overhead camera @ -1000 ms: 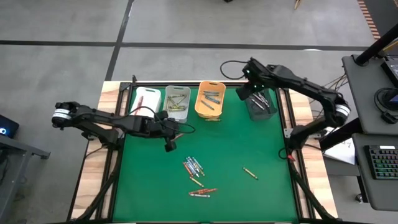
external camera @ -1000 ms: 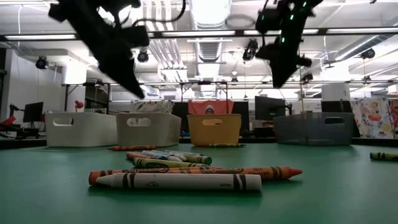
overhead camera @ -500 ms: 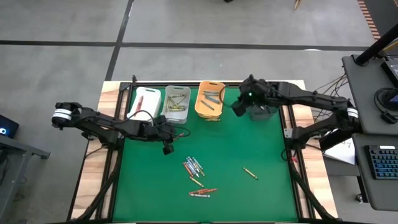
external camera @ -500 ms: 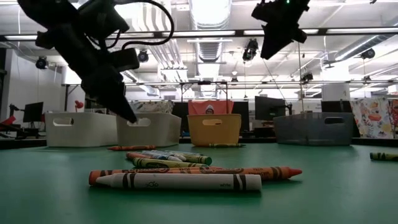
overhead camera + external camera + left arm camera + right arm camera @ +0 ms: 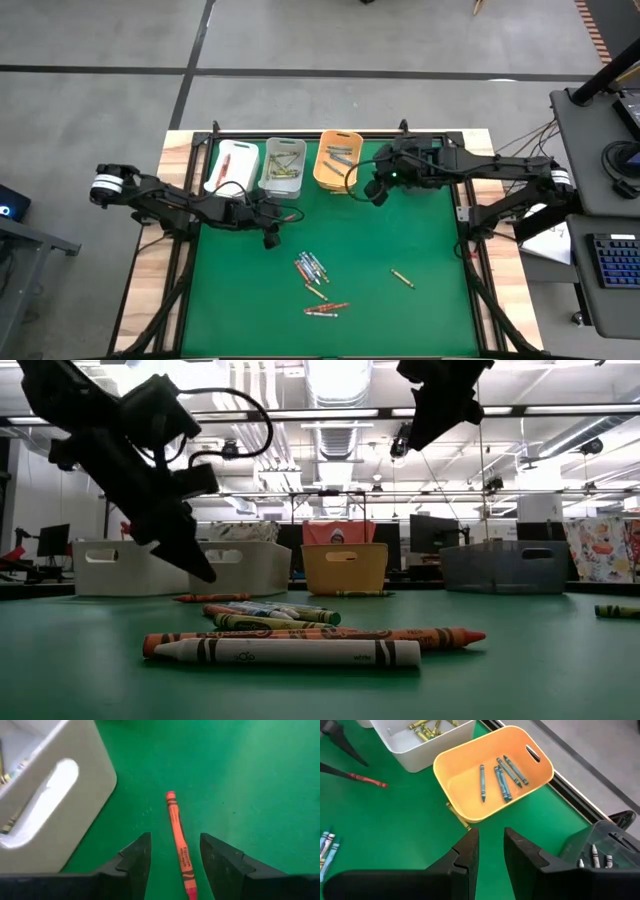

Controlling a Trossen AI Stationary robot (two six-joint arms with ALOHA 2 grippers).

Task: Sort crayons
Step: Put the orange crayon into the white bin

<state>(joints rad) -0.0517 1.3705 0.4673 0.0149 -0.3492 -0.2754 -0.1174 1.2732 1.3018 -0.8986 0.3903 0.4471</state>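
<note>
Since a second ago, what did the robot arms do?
The left gripper came down lower toward the mat and opened over a red-orange crayon lying there. The right gripper swung from the dark bin to in front of the orange bin. The crayon pile and bins stayed put.

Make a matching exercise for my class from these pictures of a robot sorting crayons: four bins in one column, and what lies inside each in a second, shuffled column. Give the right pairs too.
Column one:
1. white bin
2. grey bin
3. orange bin
4. dark see-through bin

Column two:
A. several blue crayons
B. one red crayon
C. a few white crayons
D. a heap of yellow-green crayons

Right pairs: 1-B, 2-D, 3-A, 4-C
</note>
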